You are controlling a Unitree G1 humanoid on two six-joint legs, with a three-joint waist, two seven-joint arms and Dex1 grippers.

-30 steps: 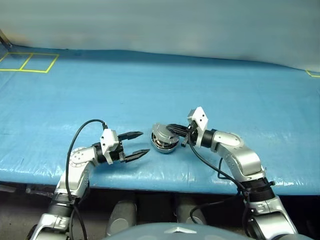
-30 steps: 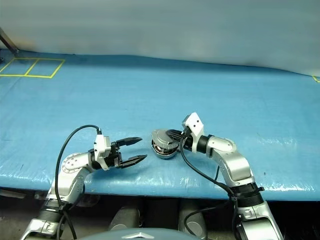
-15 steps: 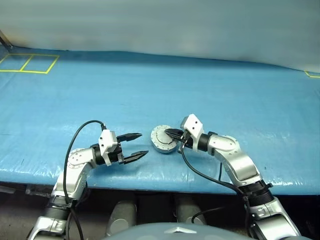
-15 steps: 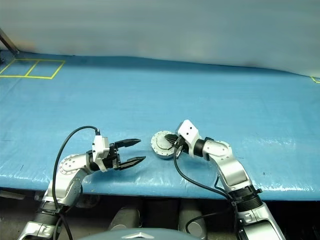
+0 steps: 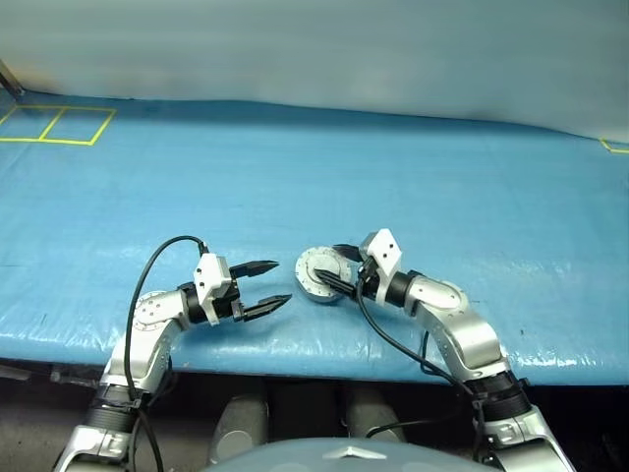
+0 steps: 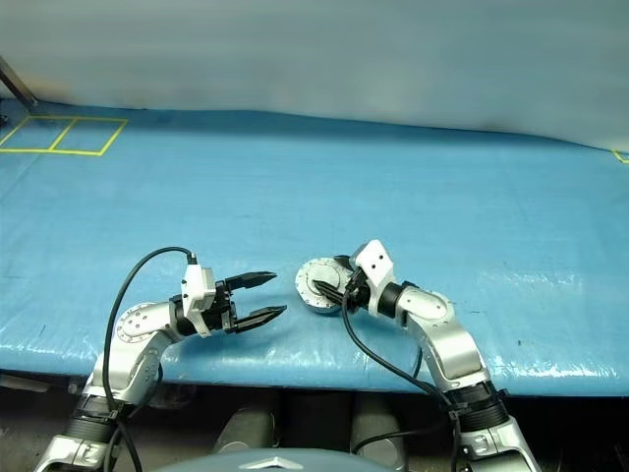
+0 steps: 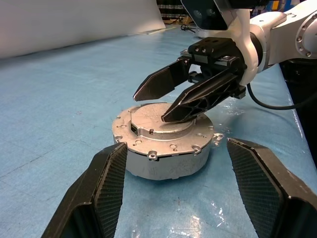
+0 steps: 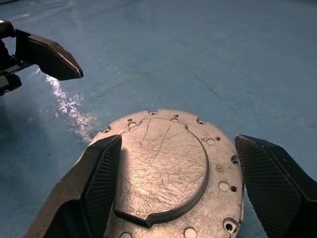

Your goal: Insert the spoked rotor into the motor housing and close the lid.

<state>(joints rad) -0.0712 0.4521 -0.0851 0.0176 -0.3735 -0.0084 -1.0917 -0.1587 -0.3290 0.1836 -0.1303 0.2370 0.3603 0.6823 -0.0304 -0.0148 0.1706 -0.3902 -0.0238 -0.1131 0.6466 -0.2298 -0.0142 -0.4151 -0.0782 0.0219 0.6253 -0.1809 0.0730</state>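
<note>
Lid [image 7: 161, 126] seated on housing [image 7: 168, 158], low centre of the head views; both claws spread and empty.

Your right gripper [image 7: 171, 99] hovers just over the lid, one fingertip near touching; dragging it as you withdraw could unseat the lid. Left gripper [image 5: 270, 285] waits alongside, apart.

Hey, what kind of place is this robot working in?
Probably a robotics lab or test bench, not a home: a table under a blue plastic sheet, yellow tape squares marked on it, and a single metal motor assembly set between the left gripper and right gripper.
</note>
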